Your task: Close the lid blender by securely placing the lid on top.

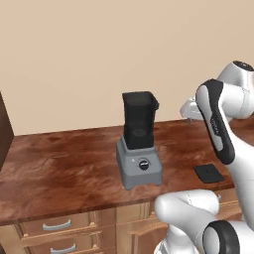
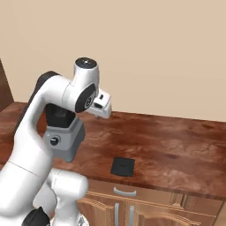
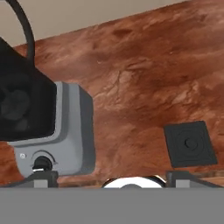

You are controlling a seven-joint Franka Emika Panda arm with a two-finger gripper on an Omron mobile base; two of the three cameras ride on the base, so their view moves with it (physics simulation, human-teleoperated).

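Fingertips (image 3: 43,177) sit wide apart at the hand view's bottom edge, so the gripper (image 3: 111,179) is open and empty. Lid (image 3: 190,144) lies flat on the counter (image 3: 144,70), well right of the blender (image 1: 139,144). Likely light, rigid, thin: pinch across opposite edges.

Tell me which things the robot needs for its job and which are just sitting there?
Needed for the job:
- the blender, its jar open on top
- the lid, lying flat on the counter, apart from the blender
- the gripper, up above the counter, holding nothing

Just there:
- the wooden counter
- the drawers under it
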